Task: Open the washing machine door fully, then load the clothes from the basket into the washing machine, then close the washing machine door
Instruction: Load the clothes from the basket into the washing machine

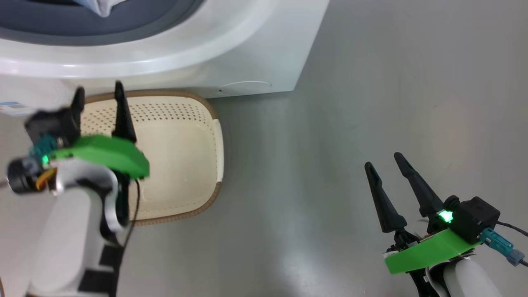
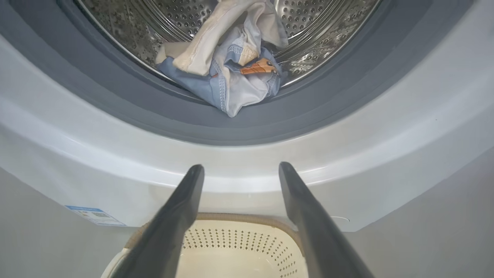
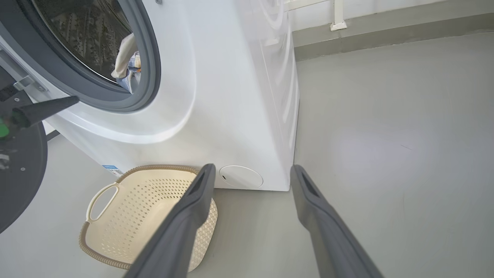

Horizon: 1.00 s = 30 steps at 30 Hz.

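Altogether one basket [image 1: 177,161], one washing machine [image 1: 255,57]

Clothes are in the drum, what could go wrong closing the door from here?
One: a corner of the clothes drapes over the grey gasket; shutting the washing machine door could pinch it. Two: the left gripper hangs above the basket, right before the gasket, possibly in the door's swing path.

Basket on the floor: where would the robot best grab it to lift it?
Probably the white loop handle at the end of the basket, coming from above: it stands upright and empty, and the loop leaves a gap that one gripper finger could pass through.
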Available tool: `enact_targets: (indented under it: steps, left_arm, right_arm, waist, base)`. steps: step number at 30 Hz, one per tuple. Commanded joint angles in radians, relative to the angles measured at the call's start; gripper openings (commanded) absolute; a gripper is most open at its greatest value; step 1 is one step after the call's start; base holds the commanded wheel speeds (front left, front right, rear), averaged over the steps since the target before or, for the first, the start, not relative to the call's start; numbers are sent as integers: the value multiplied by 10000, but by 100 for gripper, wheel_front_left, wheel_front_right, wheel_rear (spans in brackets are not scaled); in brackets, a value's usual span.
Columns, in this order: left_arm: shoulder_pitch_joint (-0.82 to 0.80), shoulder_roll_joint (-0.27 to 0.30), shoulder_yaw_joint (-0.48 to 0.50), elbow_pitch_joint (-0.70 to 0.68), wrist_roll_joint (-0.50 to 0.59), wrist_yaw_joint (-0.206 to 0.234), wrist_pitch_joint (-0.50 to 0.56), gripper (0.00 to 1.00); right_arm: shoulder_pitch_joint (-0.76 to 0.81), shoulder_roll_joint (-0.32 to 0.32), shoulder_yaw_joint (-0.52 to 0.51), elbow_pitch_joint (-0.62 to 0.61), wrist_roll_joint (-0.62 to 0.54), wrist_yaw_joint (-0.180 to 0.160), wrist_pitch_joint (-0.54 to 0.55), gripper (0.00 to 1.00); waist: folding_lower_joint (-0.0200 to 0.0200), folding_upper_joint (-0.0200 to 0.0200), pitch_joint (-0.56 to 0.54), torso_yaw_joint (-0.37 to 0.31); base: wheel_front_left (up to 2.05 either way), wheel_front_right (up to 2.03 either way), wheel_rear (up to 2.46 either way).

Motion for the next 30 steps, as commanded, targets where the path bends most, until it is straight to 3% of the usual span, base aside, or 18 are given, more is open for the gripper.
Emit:
enact_targets:
  steps: [1,7,15,30]
  left_arm:
    - [-544,408,324,49,14,-35,136,100]
    - [-2655,707,290,1569,83,-97,934,100]
    - [-4647,985,504,4149,-37,-104,1064,100]
    - [-6725,1269,488,7649,-215,-768,-407,99]
  right_arm:
    - [52,0,263,-168,46,16,-48,100]
    - [72,9,408,-74,76,16,-48,100]
    - [119,-19,752,60,172,16,-48,100]
    - [484,-471,786,-32,184,16,-48,100]
  waist:
    - [0,0,57,-145]
    - [0,0,36,-387]
    - [0,0,31,-876]
    - [0,0,377,-1306]
  base:
    - [0,0,0]
    - [0,0,0]
    - [0,0,0]
    - [0,0,0]
